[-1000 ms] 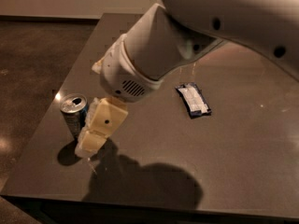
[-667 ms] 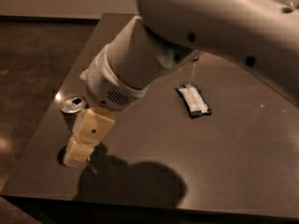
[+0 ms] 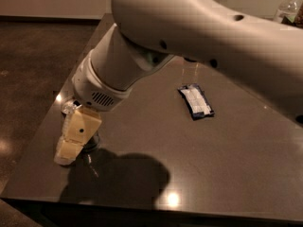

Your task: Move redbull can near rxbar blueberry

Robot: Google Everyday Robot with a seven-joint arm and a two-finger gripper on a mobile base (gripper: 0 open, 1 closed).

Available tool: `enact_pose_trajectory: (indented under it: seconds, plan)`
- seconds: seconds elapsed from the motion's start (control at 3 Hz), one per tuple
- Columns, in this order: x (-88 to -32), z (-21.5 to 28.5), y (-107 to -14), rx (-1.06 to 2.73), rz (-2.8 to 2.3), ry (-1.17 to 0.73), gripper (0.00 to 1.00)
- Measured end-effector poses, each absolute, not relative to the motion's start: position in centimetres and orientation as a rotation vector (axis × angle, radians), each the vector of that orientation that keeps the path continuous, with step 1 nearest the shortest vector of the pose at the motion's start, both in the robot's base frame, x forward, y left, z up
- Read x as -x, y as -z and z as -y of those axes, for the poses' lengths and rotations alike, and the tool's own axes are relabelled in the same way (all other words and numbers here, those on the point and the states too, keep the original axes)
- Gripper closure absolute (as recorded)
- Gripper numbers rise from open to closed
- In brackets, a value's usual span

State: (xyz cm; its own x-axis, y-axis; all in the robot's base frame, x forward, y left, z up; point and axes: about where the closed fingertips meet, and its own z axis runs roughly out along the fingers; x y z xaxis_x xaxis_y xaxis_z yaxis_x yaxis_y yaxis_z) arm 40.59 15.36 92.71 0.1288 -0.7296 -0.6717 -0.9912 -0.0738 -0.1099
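Dark counter (image 3: 199, 164) seen from above its near edge, with the robot arm (image 3: 199, 27) reaching across from the right side of the view toward the left edge.

(a) The gripper (image 3: 71, 148), pale yellow below the white wrist housing, points down at the counter close to the near-left corner. It stands directly in front of the redbull can (image 3: 67, 108). Whether this claw is open, closed or gripping the can cannot be told from this angle.

(b) The redbull can stands upright near the left edge of the counter, toward the near-left corner. Only a sliver of its silver top shows at the upper left of the gripper; its base shows at the right of the gripper, and the rest of its body is hidden behind the gripper and wrist.

(c) The rxbar blueberry (image 3: 195, 101) lies flat near the middle of the counter, white panel facing up, its long axis running roughly from the far edge toward the near edge. It is well apart from the can.

(d) The arm's shadow (image 3: 118, 178) falls on the counter beside the gripper, toward the near edge. A clear bottle (image 3: 289, 6) shows at the far right corner, partly cropped.
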Motion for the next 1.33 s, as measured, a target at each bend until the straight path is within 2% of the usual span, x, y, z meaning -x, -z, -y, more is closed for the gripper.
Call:
enact_pose_trajectory:
  seconds: [0.33, 0.67, 1.0, 1.33]
  plan:
    - [-41.6, -15.8, -92.2, 1.856, -1.666, -0.613, 0.0]
    - [-42.0, -15.7, -92.1, 1.86, -1.668, -0.628, 0.14]
    - [-42.0, -15.2, -92.5, 1.854, -1.662, -0.652, 0.38]
    - [-42.0, -14.1, -93.6, 1.824, -1.658, -0.686, 0.69]
